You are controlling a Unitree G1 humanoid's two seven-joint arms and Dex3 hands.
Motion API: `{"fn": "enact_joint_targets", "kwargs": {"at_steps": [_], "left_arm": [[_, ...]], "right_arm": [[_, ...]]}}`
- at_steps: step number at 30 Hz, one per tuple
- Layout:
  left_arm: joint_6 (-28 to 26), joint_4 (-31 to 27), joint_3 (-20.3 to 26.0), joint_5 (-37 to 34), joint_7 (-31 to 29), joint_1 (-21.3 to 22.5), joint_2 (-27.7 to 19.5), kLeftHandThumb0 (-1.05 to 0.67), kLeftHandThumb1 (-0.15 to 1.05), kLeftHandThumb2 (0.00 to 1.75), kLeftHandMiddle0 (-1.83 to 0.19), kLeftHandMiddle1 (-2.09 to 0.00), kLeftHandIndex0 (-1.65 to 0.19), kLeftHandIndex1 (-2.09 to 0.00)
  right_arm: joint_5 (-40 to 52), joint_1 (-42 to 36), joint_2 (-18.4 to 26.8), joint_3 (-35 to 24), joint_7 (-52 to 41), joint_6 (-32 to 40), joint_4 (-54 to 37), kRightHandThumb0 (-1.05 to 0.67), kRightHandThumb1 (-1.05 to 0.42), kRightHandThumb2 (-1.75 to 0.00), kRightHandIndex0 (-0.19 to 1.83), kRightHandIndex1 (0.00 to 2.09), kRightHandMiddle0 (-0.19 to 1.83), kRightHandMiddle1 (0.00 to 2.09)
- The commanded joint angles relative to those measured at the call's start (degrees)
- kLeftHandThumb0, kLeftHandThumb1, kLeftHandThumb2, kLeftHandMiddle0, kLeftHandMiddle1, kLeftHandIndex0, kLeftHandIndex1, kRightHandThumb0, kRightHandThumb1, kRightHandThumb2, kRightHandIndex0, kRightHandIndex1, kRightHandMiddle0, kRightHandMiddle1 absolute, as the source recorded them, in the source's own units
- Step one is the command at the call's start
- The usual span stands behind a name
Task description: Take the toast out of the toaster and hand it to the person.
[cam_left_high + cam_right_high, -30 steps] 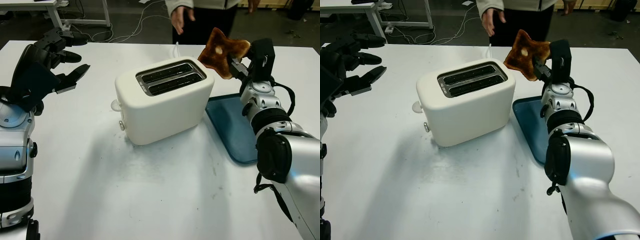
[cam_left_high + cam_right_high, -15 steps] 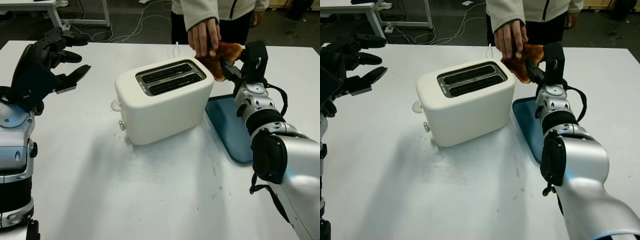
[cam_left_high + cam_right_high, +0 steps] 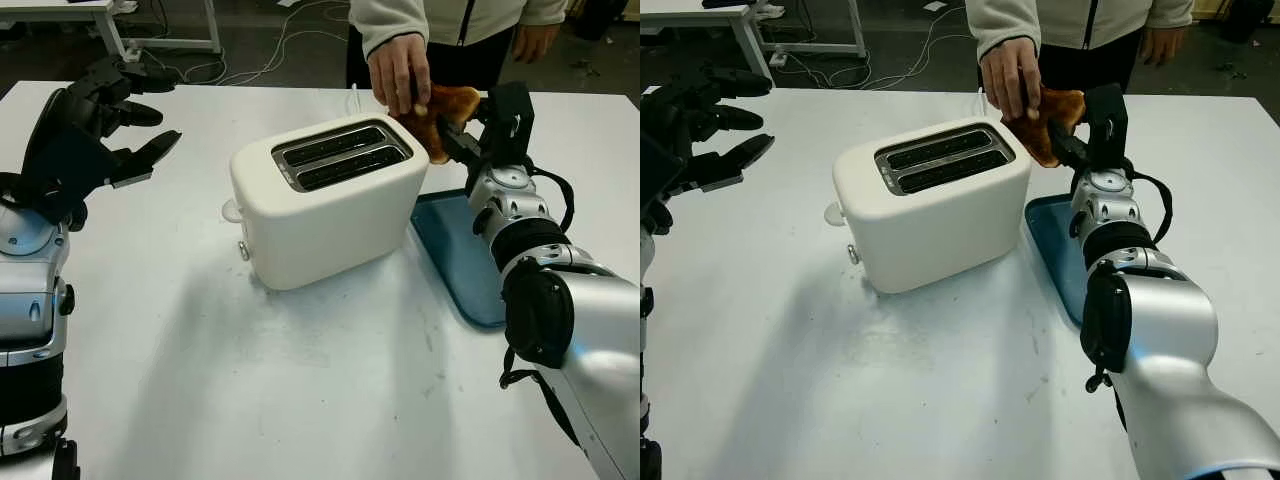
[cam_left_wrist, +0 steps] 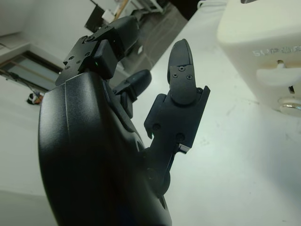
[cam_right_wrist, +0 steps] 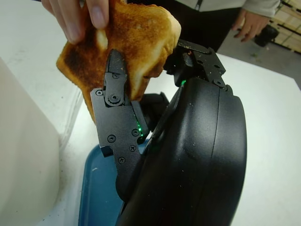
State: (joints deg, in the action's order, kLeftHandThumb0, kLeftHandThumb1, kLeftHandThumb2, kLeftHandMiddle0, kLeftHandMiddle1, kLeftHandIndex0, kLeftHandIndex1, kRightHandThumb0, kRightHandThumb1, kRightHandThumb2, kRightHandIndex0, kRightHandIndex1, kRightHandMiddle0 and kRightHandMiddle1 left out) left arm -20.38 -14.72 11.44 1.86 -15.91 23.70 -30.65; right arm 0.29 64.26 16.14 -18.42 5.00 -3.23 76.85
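A browned slice of toast [image 3: 447, 108] hangs in the air beyond the right end of the white toaster [image 3: 325, 200]. My right hand [image 3: 472, 135] is shut on its lower right part; in the right wrist view a black finger [image 5: 114, 101] presses against the toast [image 5: 136, 37]. A person's hand [image 3: 400, 70] grips the slice's upper left edge from the table's far side, fingers [image 5: 77, 16] pinching it. The toaster's two slots [image 3: 340, 155] look empty. My left hand [image 3: 100, 125] hovers open over the table's far left.
A dark blue tray [image 3: 468, 255] lies on the white table [image 3: 300, 380] just right of the toaster, under my right forearm. The person [image 3: 455, 25] stands at the far edge. The toaster's lever [image 3: 232, 211] sticks out of its left end.
The person's hand reached down from the far edge and took hold of the toast. My right hand lowered the slice slightly toward the toaster's right end. My left hand stayed put.
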Motion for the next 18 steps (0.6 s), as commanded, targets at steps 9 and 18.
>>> {"fn": "enact_joint_targets", "kwargs": {"at_steps": [9, 18], "left_arm": [[0.43, -0.07, 0.00, -0.37, 0.19, -0.35, 0.32, -0.30, 0.73, 0.48, -0.13, -1.16, -0.25, -0.83], [0.42, 0.21, 0.11, -0.49, 0.03, -0.39, 0.25, -0.33, 0.71, 0.50, -0.12, -1.18, -0.24, -0.86]], "right_arm": [[0.64, -0.73, -0.69, -0.64, 1.54, -1.67, 0.07, -0.18, -0.92, -0.36, 0.68, 1.75, 0.29, 1.75], [0.39, -1.54, -1.46, -0.36, 4.10, -6.83, -0.26, -0.40, -0.92, -0.23, 0.62, 1.51, 0.42, 1.40]]}}
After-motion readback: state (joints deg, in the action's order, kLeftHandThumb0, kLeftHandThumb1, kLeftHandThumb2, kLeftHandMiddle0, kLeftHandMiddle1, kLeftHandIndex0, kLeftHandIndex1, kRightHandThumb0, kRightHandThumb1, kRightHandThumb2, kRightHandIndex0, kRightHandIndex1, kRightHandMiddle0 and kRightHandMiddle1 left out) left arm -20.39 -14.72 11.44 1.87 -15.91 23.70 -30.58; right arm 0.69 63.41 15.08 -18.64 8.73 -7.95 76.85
